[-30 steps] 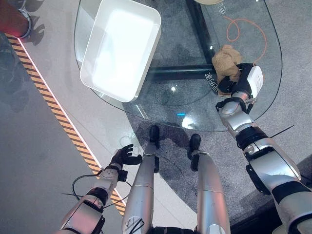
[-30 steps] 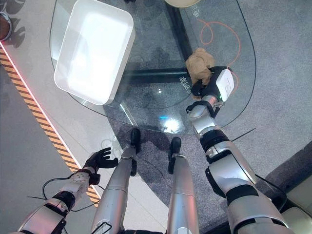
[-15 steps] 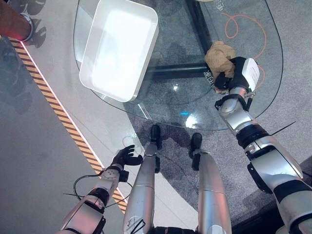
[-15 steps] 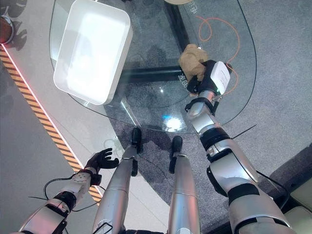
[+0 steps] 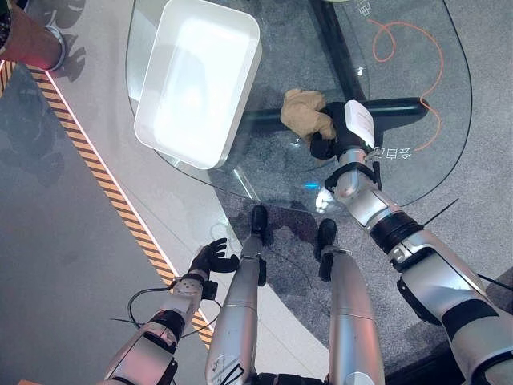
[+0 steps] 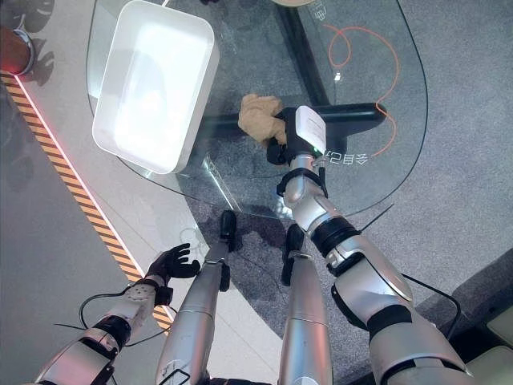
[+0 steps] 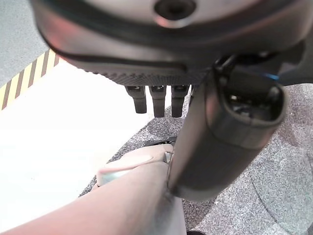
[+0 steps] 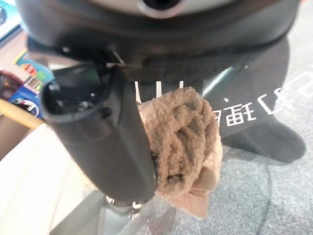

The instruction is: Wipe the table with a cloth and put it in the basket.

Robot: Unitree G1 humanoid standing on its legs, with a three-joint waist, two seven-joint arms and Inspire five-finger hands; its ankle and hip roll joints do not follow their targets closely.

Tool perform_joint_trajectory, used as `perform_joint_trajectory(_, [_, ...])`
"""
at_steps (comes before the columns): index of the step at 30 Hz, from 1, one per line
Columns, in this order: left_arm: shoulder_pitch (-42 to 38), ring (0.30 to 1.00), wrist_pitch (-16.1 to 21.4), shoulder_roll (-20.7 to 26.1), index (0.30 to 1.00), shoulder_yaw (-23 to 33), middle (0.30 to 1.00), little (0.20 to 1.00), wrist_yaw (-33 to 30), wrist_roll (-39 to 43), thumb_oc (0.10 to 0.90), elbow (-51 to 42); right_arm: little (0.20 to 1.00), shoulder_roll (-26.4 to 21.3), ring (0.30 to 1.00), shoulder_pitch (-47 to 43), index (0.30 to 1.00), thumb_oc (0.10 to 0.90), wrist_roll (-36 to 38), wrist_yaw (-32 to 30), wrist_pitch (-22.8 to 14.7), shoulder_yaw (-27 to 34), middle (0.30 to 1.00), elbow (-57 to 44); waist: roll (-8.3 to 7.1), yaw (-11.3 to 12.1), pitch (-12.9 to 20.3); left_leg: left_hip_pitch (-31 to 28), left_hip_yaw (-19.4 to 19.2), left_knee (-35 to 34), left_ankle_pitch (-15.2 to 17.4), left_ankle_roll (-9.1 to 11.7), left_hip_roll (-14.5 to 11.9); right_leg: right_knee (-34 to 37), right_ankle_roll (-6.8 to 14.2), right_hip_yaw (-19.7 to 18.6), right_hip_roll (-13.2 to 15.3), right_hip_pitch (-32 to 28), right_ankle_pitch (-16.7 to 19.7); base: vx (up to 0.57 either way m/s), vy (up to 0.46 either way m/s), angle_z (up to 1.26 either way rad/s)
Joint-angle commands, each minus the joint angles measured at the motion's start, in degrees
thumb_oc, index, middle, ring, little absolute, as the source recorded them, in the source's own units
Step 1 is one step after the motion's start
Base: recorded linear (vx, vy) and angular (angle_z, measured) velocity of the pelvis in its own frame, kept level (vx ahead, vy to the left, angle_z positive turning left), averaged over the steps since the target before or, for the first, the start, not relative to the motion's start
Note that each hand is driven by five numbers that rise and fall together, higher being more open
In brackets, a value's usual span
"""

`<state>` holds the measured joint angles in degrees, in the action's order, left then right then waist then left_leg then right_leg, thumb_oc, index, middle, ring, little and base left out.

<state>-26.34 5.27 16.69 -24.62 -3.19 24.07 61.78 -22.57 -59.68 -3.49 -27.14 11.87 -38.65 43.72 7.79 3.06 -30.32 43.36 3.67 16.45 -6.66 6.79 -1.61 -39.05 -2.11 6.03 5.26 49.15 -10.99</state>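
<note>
On glass table (image 5: 417, 172), cloth (image 5: 303, 115) in right hand (image 5: 330, 135).

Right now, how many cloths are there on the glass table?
1. The tan cloth lies bunched on the glass table, held in the right hand, beside the white basket. Another could be hidden beyond the views.
</note>
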Motion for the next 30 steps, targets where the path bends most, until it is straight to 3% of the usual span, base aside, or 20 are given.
perform_joint_trajectory(1, [3.0,0.900,-0.7,-2.1,0.900,-0.9,0.900,0.900,-0.4,-0.7,0.800,-0.4,0.200,8.2,0.300,1.7,0.300,0.100,-2.7,6.7,-4.6,-5.4,0.300,-5.0,0.24,0.7,0.5,0.9,-4.7,8.7,6.9,-5.5,5.3,9.3,1.5,-0.2,-1.2,-2.1,6.6,0.00,0.000,0.00])
perform_joint_trajectory(8, [2.6,0.900,-0.6,-2.0,0.900,-0.9,0.900,0.900,-0.2,-0.7,0.800,0.1,0.200,9.1,0.300,4.4,0.300,0.100,-5.2,11.1,-4.6,-8.2,0.300,-4.2,0.06,0.6,0.5,1.1,-4.7,8.8,6.8,-5.5,5.4,9.3,1.5,0.0,-1.0,-2.0,6.6,0.00,0.000,0.00])
perform_joint_trajectory(15, [2.0,0.900,-0.4,-1.8,0.900,-0.9,0.900,0.900,-0.1,-0.9,0.800,0.4,0.200,9.3,0.300,5.7,0.300,0.100,-6.9,18.0,-7.1,-10.4,0.300,-4.5,-0.34,0.6,0.5,1.5,-4.6,8.9,6.7,-5.5,5.3,9.4,1.6,0.3,-0.8,-1.7,6.7,0.00,-0.004,0.00])
perform_joint_trajectory(30, [0.7,0.900,-1.1,-1.2,0.900,-1.5,0.900,0.900,0.2,-1.0,0.800,0.8,0.200,8.4,0.300,4.8,0.300,0.100,-6.3,22.2,-8.6,-12.1,0.300,-3.3,-0.09,0.7,0.5,2.4,-4.3,9.2,6.3,-5.3,5.2,8.6,1.8,0.4,-0.4,-0.5,6.9,0.00,-0.012,0.03])
